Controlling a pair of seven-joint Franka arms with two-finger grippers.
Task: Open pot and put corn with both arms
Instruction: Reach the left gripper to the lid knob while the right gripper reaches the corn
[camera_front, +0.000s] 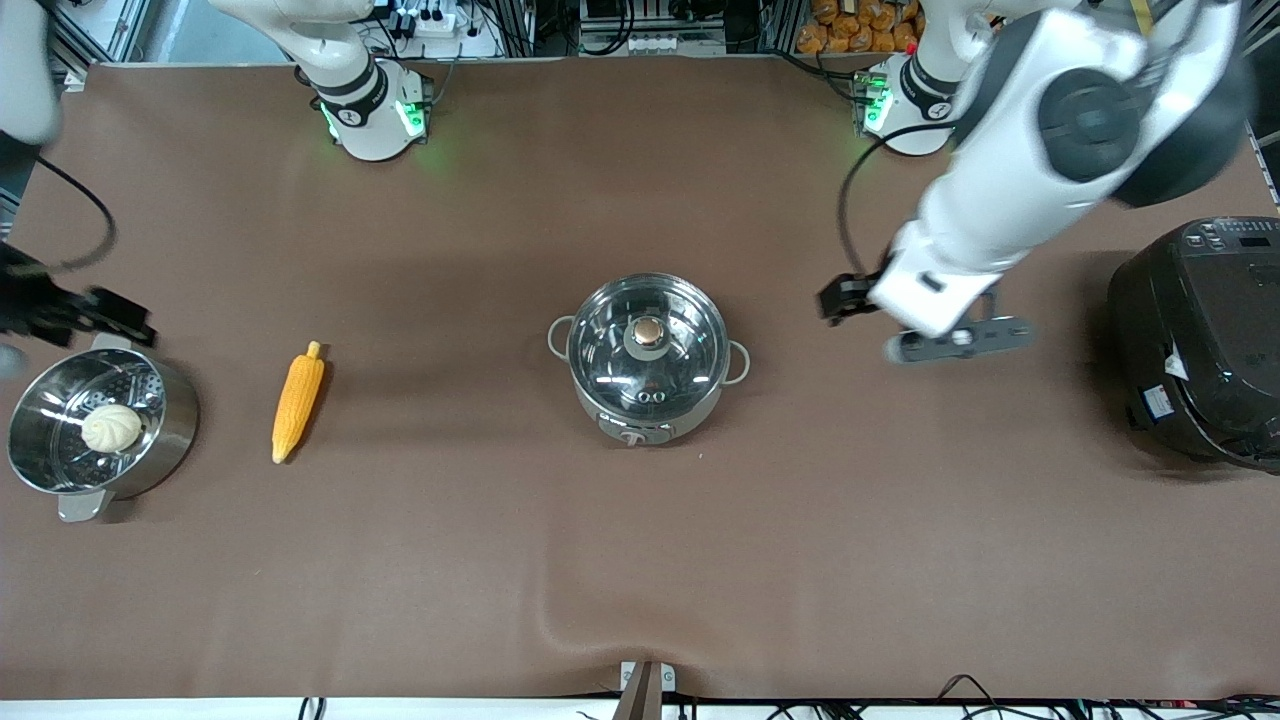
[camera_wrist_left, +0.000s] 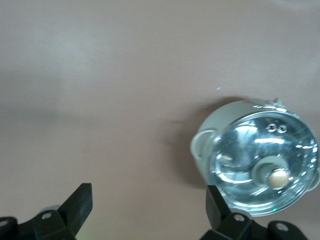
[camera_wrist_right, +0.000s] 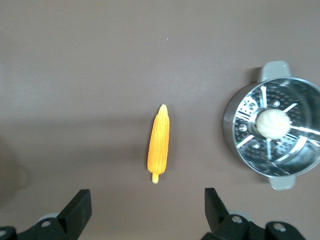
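- On the brown table (camera_front: 640, 560), at the left arm's end, we see the large black cooker (camera_front: 1200, 340), the biggest thing here.
- At the table's middle stands the round shiny steel pot (camera_front: 648, 358), its glass lid with a copper-coloured knob (camera_front: 649, 331) on it.
- At the right arm's end sits a steel steamer pot with flat tab handles (camera_front: 170, 440), a white round bun (camera_front: 111, 428) on its perforated insert.
- Between the two pots, closer to the steamer, lies the tapered yellow-orange corn cob (camera_front: 297, 401), apart from both.
- Our left gripper (camera_wrist_left: 147, 210) hangs over bare table between pot and cooker, fingers (camera_wrist_left: 80, 202) spread wide, grasping nothing.
- Our right gripper (camera_wrist_right: 147, 210) hangs above the steamer's end of the table, fingers (camera_wrist_right: 79, 206) likewise parted and unloaded.
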